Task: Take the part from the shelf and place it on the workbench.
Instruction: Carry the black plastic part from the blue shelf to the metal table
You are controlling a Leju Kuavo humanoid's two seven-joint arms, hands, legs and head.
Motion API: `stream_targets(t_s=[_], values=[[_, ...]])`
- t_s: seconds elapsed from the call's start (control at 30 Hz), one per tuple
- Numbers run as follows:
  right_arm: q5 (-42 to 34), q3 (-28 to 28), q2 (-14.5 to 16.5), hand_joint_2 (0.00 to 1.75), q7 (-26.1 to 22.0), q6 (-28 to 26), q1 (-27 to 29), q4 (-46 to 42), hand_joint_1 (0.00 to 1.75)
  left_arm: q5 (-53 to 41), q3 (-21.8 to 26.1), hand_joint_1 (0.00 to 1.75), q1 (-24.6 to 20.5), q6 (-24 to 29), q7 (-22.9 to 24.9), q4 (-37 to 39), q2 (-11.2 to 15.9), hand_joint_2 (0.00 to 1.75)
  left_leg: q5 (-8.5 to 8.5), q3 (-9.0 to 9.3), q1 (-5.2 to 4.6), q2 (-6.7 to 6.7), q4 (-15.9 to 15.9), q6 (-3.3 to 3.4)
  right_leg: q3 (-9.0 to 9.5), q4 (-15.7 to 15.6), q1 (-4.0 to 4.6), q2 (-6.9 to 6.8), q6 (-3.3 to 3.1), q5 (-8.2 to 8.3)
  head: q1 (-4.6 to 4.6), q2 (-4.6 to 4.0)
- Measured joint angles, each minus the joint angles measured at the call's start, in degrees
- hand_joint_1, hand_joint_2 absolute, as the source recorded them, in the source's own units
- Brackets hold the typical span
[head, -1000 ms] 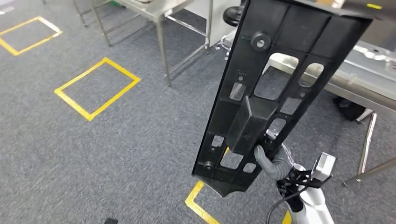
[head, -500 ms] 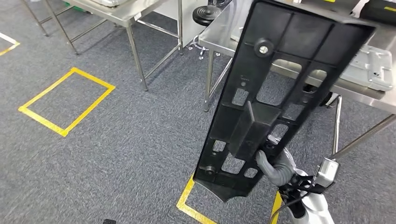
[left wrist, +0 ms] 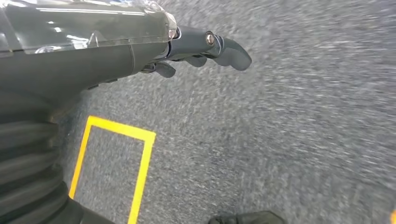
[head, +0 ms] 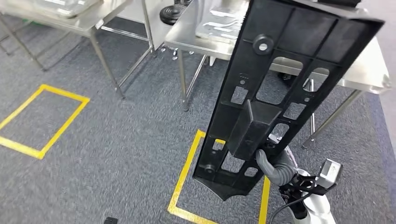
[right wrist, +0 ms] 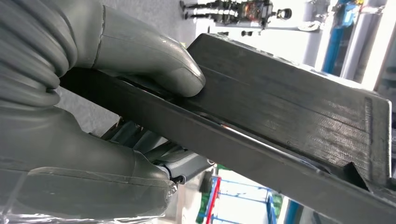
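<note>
The part is a long black plastic panel (head: 275,84) with ribs and several cut-outs, held upright and tilted in front of the head camera. My right hand (head: 275,165) grips it near its lower end, thumb pressed on its raised block. In the right wrist view the thumb (right wrist: 154,60) lies on the panel's dark edge (right wrist: 289,121). Behind the panel stands a steel workbench (head: 205,28). My left hand (left wrist: 205,46) hangs over the grey carpet, its fingers loosely curled and holding nothing.
A second steel table (head: 70,18) stands at the upper left. Yellow tape squares (head: 187,172) mark the grey carpet, one right below me, another (head: 42,121) to the left. The workbench legs (head: 184,84) stand ahead. A round black stool (head: 172,13) sits beyond the bench.
The whole view has shifted: the camera turned right, so the benches and floor marks slid left. The workbench now lies straight behind the panel. My right hand's hold on the panel is unchanged.
</note>
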Motion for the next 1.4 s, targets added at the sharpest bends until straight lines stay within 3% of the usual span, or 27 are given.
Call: stream_targets(t_s=[0.07,0.13,0.2,0.27,0.3,0.37,0.4,0.43,0.5,0.57,0.6,0.63,0.67,0.73,0.8,0.87,0.93,0.97,1.03,1.1,1.17,1.2,1.27,1.3,1.33,1.4], values=[[0.2,0.1,1.0,1.75,0.6,-0.2,-1.1,0.1,1.71,0.2,0.0,0.0,0.3,0.0,0.0,0.0,0.1,1.75,-3.44,-3.76,0.11,-2.18,7.6,-0.21,0.07,0.0,0.05,1.19,-0.39,-0.07,0.0,0.0],[0.2,0.2,1.8,1.75,0.9,-0.2,-1.7,0.4,1.71,0.4,0.1,0.0,0.5,0.0,0.0,0.0,0.1,1.75,-4.42,-6.77,0.11,-2.66,12.6,-0.31,0.15,0.0,0.14,2.57,-0.5,-0.16,0.01,0.01],[0.3,0.2,2.2,1.75,1.0,-0.2,-2.1,0.8,1.71,0.7,0.1,0.0,0.6,-0.1,0.0,0.0,0.2,1.75,-1.28,-6.27,0.12,-2.88,9.8,-0.21,0.32,0.2,0.16,3.9,-0.38,-0.32,0.01,0.01],[0.3,0.3,2.6,1.75,1.1,-0.2,-2.6,1.2,1.71,0.7,0.2,0.0,0.6,0.0,0.0,0.0,0.4,1.75,3.07,-3.65,0.26,-5.03,2.6,0.12,0.33,0.6,0.21,5.13,0.0,-0.63,0.01,0.0],[0.3,0.4,2.8,1.75,1.1,-0.1,-2.9,1.4,1.71,0.7,0.2,0.0,0.6,0.0,0.0,0.0,0.5,1.75,4.22,-2.6,0.37,-6.26,-0.2,0.33,0.14,0.8,0.19,5.74,0.28,-0.75,0.0,0.0],[0.4,0.5,3.0,1.75,1.0,0.1,-3.2,1.8,1.71,0.7,0.2,0.0,0.7,0.1,-0.1,0.0,0.5,1.75,4.45,-1.78,0.34,-7.56,-2.4,0.86,-0.35,1.0,0.05,6.83,1.03,-0.79,0.0,-0.01],[0.5,0.6,3.0,1.75,1.0,0.2,-3.2,2.0,1.71,0.7,0.2,0.0,0.6,0.1,-0.1,0.0,0.5,1.75,4.43,-1.66,0.35,-7.05,-2.6,1.15,-0.49,1.0,-0.07,7.39,1.42,-0.71,-0.01,0.0],[0.5,0.6,3.0,1.75,1.0,0.2,-3.2,2.1,1.71,0.7,0.2,0.0,0.6,0.1,-0.1,0.0,0.5,1.75,4.53,-1.51,0.37,-6.51,-2.9,1.49,-0.55,1.1,-0.11,7.27,1.76,-0.8,0.0,-0.01],[0.6,0.6,3.0,1.75,1.0,0.4,-3.4,2.4,1.71,0.7,0.3,0.0,0.4,0.1,-0.1,0.0,0.6,1.75,4.72,-1.09,0.57,-5.22,-3.5,2.17,-1.84,3.8,0.0,4.97,2.34,-2.42,0.0,0.01],[0.7,0.6,3.0,1.75,1.0,0.5,-3.6,2.7,1.71,0.7,0.3,0.0,0.4,0.1,0.0,0.0,0.6,1.75,4.59,-0.82,0.43,-3.83,-3.7,2.6,-5.29,10.6,-0.06,2.05,2.81,-5.63,0.01,0.01],[0.7,0.6,3.0,1.75,1.0,0.5,-3.7,2.9,1.71,0.7,0.3,0.0,0.4,0.0,0.0,0.0,0.7,1.75,4.48,-0.77,0.34,-3.14,-3.6,2.68,-7.17,14.1,-0.17,1.48,2.99,-6.85,0.01,0.01],[0.7,0.6,3.0,1.75,1.0,0.6,-3.7,3.1,1.71,0.8,0.3,0.0,0.4,0.0,0.0,0.0,0.7,1.75,4.34,-0.71,0.28,-2.48,-3.6,2.73,-8.35,16.2,-0.28,1.18,3.1,-7.19,0.01,0.01],[0.7,0.6,3.0,1.75,1.0,0.6,-3.8,3.4,1.71,0.9,0.3,0.0,0.5,-0.1,0.0,0.0,0.7,1.75,4.18,-0.61,0.25,-1.82,-3.6,2.71,-8.52,16.3,-0.35,0.97,3.15,-6.49,0.01,0.01],[0.7,0.6,3.0,1.75,1.0,0.7,-4.2,4.0,1.71,1.1,0.3,0.0,0.5,-0.1,-0.1,0.0,0.7,1.75,3.8,-0.22,0.21,-0.64,-3.5,2.54,-5.49,10.2,-0.31,0.03,2.91,-2.76,0.01,0.0],[0.7,0.7,3.1,1.75,0.9,0.7,-5.0,4.5,1.71,1.2,0.4,0.0,0.4,-0.1,-0.2,0.0,0.7,1.75,3.37,0.22,0.0,0.31,-3.4,2.13,-1.81,3.1,0.22,-2.05,2.18,-0.24,0.01,0.0],[0.7,0.8,3.1,1.75,0.7,0.7,-5.5,4.9,1.71,1.3,0.4,0.0,0.4,-0.1,-0.3,0.0,0.8,1.75,3.06,0.51,-0.17,1.08,-3.5,1.59,-0.72,0.8,0.78,-2.88,1.49,-0.07,0.01,0.01],[0.7,0.9,3.1,1.75,0.3,0.7,-5.6,5.2,1.71,1.3,0.4,0.0,0.4,-0.1,-0.3,0.0,0.8,1.75,2.8,0.81,-0.17,1.57,-3.7,0.97,-0.63,0.5,0.66,-1.98,0.99,0.09,0.01,0.01],[0.7,0.9,3.1,1.75,0.0,0.7,-5.7,5.4,1.71,1.3,0.4,0.0,0.4,-0.1,-0.3,0.0,0.8,1.75,2.35,0.8,-0.13,1.15,-3.3,0.68,-0.42,0.2,0.46,-1.64,0.7,0.18,0.0,0.01],[0.6,1.0,3.2,1.75,-0.3,0.7,-5.9,5.7,1.71,1.3,0.4,0.0,0.3,0.0,-0.2,0.0,0.9,1.75,0.02,-0.69,-0.04,-0.8,0.4,0.26,0.03,-0.4,0.05,-1.13,0.18,0.35,0.0,0.01],[0.6,1.1,3.4,1.75,-0.4,0.6,-6.2,6.1,1.71,1.3,0.5,0.0,0.5,0.0,-0.1,0.0,0.9,1.75,-3.41,-4.68,0.05,-2.39,8.3,0.07,0.14,-0.4,0.09,-0.56,-0.12,0.24,-0.01,0.01],[0.6,1.4,3.5,1.75,-0.5,0.5,-6.2,6.5,1.71,1.6,0.6,0.0,0.8,-0.1,0.1,0.0,0.9,1.75,-4.07,-7.75,0.08,-2.69,13.3,-0.03,0.26,-0.3,0.15,0.18,-0.2,0.03,-0.01,0.01],[0.7,1.5,3.6,1.75,-0.5,0.4,-6.2,6.7,1.71,1.7,0.7,0.0,0.8,-0.1,0.1,0.0,1.0,1.75,-2.51,-7.61,0.08,-2.7,12.1,0.01,0.4,-0.2,0.15,0.52,-0.14,-0.12,-0.02,0.01],[0.7,1.7,3.7,1.75,-0.5,0.4,-6.3,7.0,1.71,1.9,0.9,0.0,0.8,-0.1,0.3,0.0,1.1,1.75,2.25,-4.75,0.09,-2.76,4.7,0.29,0.84,0.0,0.15,1.02,0.16,-0.59,-0.01,0.01],[0.8,1.7,3.8,1.75,-0.5,0.4,-6.5,7.1,1.71,1.9,1.0,0.0,0.8,-0.1,0.3,0.0,1.1,1.75,3.77,-3.16,0.03,-2.84,0.9,0.57,0.97,0.2,0.25,1.23,0.44,-0.89,-0.01,0.01],[0.8,1.8,3.8,1.75,-0.5,0.4,-6.8,7.3,1.71,2.0,1.1,0.0,0.8,-0.2,0.3,0.0,1.1,1.75,4.47,-2.11,-0.03,-2.91,-1.6,0.89,1.03,0.2,0.35,1.38,0.74,-1.13,0.0,0.01],[0.9,1.9,3.9,1.75,-0.5,0.3,-7.3,7.6,1.71,2.1,1.4,0.0,0.8,-0.2,0.3,0.0,1.1,1.75,4.15,-1.58,-0.13,-3.0,-3.2,1.71,1.08,0.6,0.53,1.57,1.48,-1.13,0.0,0.0]])
